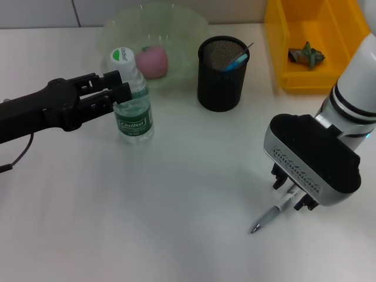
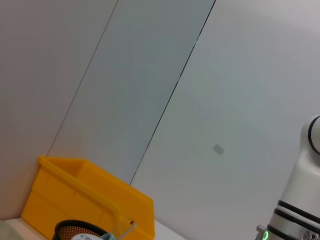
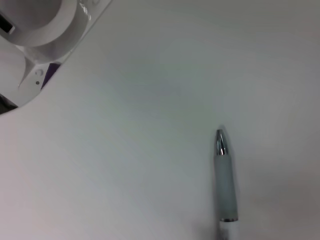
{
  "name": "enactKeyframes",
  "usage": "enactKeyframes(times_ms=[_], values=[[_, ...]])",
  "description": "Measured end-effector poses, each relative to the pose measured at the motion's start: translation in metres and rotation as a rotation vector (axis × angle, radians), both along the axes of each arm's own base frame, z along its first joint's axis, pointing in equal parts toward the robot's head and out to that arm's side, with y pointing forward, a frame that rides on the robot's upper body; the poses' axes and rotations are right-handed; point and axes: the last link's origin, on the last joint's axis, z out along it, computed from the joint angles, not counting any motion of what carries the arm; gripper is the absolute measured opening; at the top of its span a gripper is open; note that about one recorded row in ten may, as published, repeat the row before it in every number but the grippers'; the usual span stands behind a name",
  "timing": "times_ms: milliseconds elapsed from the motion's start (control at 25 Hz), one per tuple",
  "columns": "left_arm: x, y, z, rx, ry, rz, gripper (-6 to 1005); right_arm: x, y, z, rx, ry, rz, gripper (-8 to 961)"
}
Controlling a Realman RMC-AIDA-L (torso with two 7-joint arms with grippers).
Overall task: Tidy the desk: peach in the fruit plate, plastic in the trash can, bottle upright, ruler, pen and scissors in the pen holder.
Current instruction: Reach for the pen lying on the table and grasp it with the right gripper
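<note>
The clear bottle (image 1: 134, 108) with a white cap and green label stands upright left of centre. My left gripper (image 1: 124, 87) reaches in from the left and is part open at its upper part. The pen (image 1: 271, 214) lies on the white desk at the front right, tip toward me; it also shows in the right wrist view (image 3: 223, 170). My right gripper (image 1: 289, 191) is low over the pen's rear end, open, with a finger on either side. The pink peach (image 1: 154, 61) lies in the green fruit plate (image 1: 188, 29). The black mesh pen holder (image 1: 222, 88) holds a blue item (image 1: 236, 61).
A yellow bin (image 1: 276, 53) at the back right holds a crumpled green wrapper (image 1: 305, 54). The bin (image 2: 85, 200) and the holder's rim (image 2: 75, 230) show in the left wrist view, with my right arm (image 2: 300, 200).
</note>
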Motion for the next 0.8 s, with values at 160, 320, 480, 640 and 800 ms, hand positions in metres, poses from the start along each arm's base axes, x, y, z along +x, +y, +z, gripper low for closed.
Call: enactKeyframes(times_ms=[160, 320, 480, 640, 800], values=[[-0.0001, -0.0001, 0.0003, 0.0, 0.0, -0.001, 495, 0.0004, -0.0004, -0.001, -0.005, -0.006, -0.001, 485], [-0.0001, -0.0004, 0.0004, -0.002, 0.0, -0.001, 495, 0.0004, -0.0006, -0.0013, -0.005, -0.008, -0.001, 478], [-0.0002, -0.0007, 0.0005, -0.002, -0.001, -0.002, 494, 0.0004, -0.0005, -0.0013, -0.005, -0.009, -0.001, 471], [-0.0002, -0.0009, 0.0006, -0.004, -0.002, -0.002, 494, 0.0007, -0.0008, -0.0024, -0.007, -0.015, 0.007, 408], [-0.0002, -0.0012, 0.0006, -0.005, -0.003, -0.002, 494, 0.0023, -0.0014, -0.0043, -0.012, -0.023, 0.009, 361]])
